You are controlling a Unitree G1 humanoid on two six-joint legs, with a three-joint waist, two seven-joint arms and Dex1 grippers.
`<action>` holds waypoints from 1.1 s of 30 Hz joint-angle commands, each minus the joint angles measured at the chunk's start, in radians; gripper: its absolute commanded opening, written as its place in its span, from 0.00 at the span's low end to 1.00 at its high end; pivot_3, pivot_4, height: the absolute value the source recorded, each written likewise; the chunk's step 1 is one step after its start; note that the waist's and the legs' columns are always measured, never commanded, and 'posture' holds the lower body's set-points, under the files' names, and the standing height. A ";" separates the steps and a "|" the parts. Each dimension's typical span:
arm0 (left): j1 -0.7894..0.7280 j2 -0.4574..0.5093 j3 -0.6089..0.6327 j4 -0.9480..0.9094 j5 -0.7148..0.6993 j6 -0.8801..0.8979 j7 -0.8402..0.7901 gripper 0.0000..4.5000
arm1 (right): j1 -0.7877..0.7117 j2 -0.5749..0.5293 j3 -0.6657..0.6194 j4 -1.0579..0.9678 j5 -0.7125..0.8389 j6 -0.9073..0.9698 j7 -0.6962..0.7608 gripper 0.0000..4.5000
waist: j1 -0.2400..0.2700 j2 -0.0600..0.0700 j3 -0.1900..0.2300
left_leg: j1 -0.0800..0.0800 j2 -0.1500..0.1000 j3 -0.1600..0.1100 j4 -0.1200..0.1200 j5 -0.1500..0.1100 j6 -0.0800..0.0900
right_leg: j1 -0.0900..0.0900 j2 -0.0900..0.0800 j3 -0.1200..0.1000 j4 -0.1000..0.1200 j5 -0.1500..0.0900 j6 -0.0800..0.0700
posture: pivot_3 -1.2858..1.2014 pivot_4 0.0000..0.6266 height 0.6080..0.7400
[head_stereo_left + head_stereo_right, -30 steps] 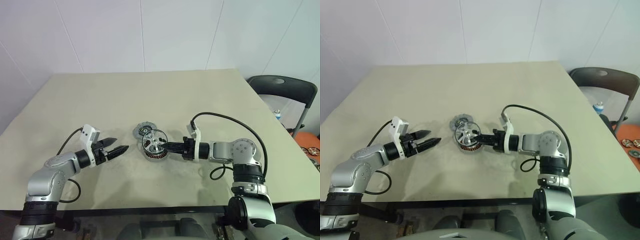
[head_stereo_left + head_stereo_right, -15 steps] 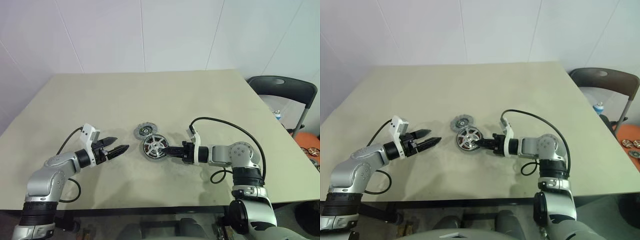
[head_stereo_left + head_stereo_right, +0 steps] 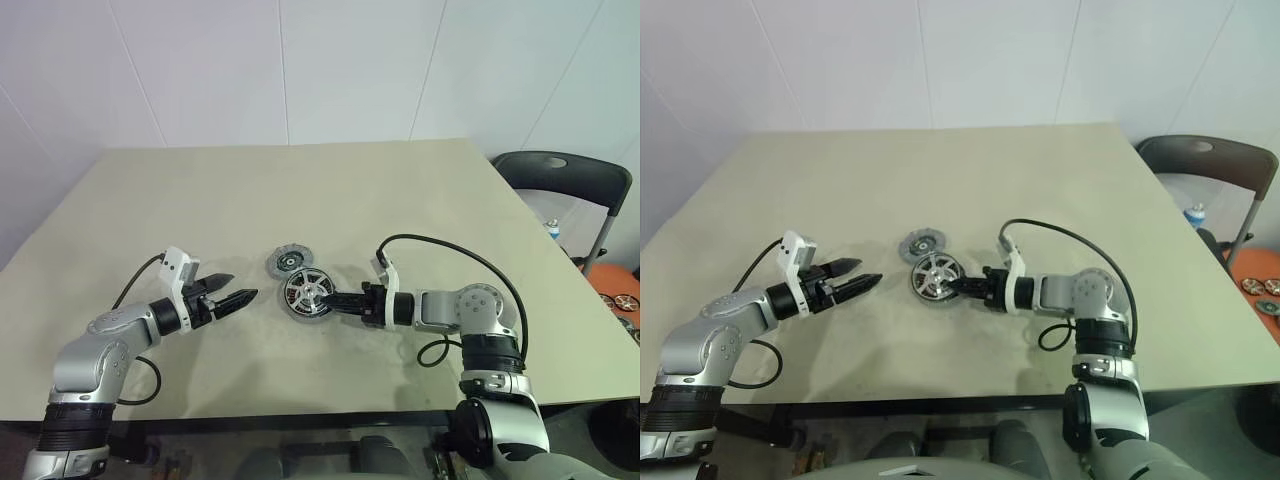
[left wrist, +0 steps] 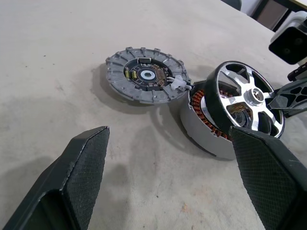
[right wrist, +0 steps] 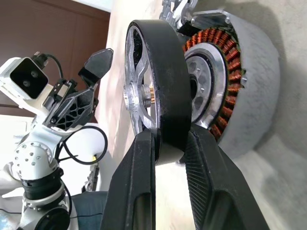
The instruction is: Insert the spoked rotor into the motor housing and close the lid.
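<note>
At frame centre the right hand (image 3: 330, 298) pinches the stiff, light-looking spoked rotor (image 3: 307, 293) by its rim, left hand (image 3: 238, 299) agape, empty.

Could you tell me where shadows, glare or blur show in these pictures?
Left wrist view: soft shadow beside the lid, glare on the spoked rotor. Right wrist view: the background is blurred, the motor housing shadowed behind.
</note>
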 commanded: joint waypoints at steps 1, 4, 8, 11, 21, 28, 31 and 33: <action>0.000 0.005 0.018 -0.031 -0.012 0.000 0.001 0.95 | -0.027 -0.011 -0.003 0.013 -0.017 -0.031 -0.003 0.11 | 0.000 0.000 0.000 | 0.000 0.000 0.000 0.000 0.000 0.000 | 0.000 0.000 0.000 0.000 0.000 0.000 | 0.52 0.00 1.00; 0.004 0.008 0.019 -0.030 -0.014 -0.001 0.001 0.95 | -0.024 -0.037 0.023 0.019 -0.040 -0.055 0.010 0.11 | 0.000 0.000 0.000 | 0.000 0.000 0.000 0.001 0.000 0.000 | 0.001 0.000 0.000 0.000 0.000 0.000 | 0.52 0.00 1.00; 0.006 0.010 0.020 -0.030 -0.014 -0.001 0.001 0.95 | -0.020 -0.047 0.035 0.015 -0.048 -0.086 0.017 0.39 | 0.002 -0.001 0.000 | 0.001 0.000 0.000 0.002 0.000 0.000 | 0.003 0.000 0.000 0.000 0.000 0.000 | 0.52 0.00 1.00; 0.005 0.009 0.019 -0.027 -0.014 -0.002 0.002 0.95 | -0.025 -0.054 0.030 0.025 -0.054 -0.097 0.011 0.60 | 0.001 -0.001 -0.001 | 0.002 0.000 0.000 0.002 0.000 0.000 | 0.004 0.000 0.000 0.000 0.000 0.000 | 0.52 0.00 1.00; -0.008 0.004 0.014 -0.014 -0.010 -0.007 0.002 0.95 | -0.016 -0.059 0.041 -0.025 -0.018 -0.055 0.041 0.99 | 0.002 -0.002 -0.002 | 0.004 0.000 0.000 0.006 0.000 0.000 | 0.007 0.002 0.000 -0.001 0.001 -0.001 | 0.52 0.00 1.00; -0.015 0.001 0.012 -0.011 -0.010 -0.008 0.002 0.95 | -0.048 -0.059 0.028 -0.001 -0.031 -0.090 0.043 0.99 | 0.001 -0.002 -0.002 | 0.002 0.000 0.000 0.003 0.000 0.000 | 0.004 0.002 0.000 -0.002 0.002 0.000 | 0.52 0.00 1.00; -0.014 -0.002 0.013 -0.012 -0.010 -0.008 0.004 0.95 | -0.073 -0.059 0.014 0.024 -0.031 -0.113 0.046 0.99 | 0.001 -0.002 -0.002 | 0.002 0.000 0.000 0.003 0.000 0.000 | 0.004 0.002 0.000 -0.002 0.002 0.000 | 0.52 0.00 1.00; -0.009 -0.005 0.013 -0.016 -0.010 -0.010 0.006 0.95 | -0.116 -0.058 -0.020 0.052 -0.017 -0.130 0.044 0.99 | 0.001 -0.002 -0.001 | 0.002 0.000 0.000 0.004 0.000 0.000 | 0.005 0.002 0.000 -0.002 0.002 0.000 | 0.52 0.00 1.00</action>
